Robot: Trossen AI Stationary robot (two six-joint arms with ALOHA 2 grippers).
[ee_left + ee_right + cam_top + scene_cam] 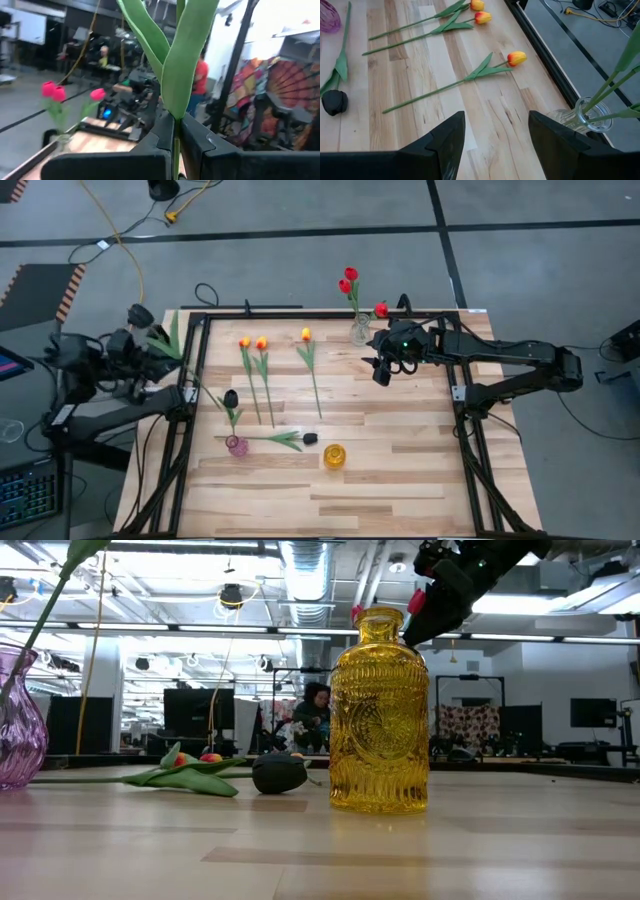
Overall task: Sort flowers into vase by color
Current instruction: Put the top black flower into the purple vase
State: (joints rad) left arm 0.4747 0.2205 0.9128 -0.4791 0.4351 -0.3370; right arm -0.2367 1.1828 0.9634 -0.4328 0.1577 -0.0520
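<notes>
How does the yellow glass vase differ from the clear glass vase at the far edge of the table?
The yellow embossed glass vase stands empty near the table's middle; the clear glass vase at the far edge already holds three red tulips. The yellow one is amber-tinted and patterned, while the clear one is colourless. Both stand upright on the wooden table.

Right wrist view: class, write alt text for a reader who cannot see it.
The open right gripper hovers over a wooden table where three yellow-orange tulips lie flat. A clear vase holding green stems stands near the table's edge; a black tulip lies farther off.
</notes>
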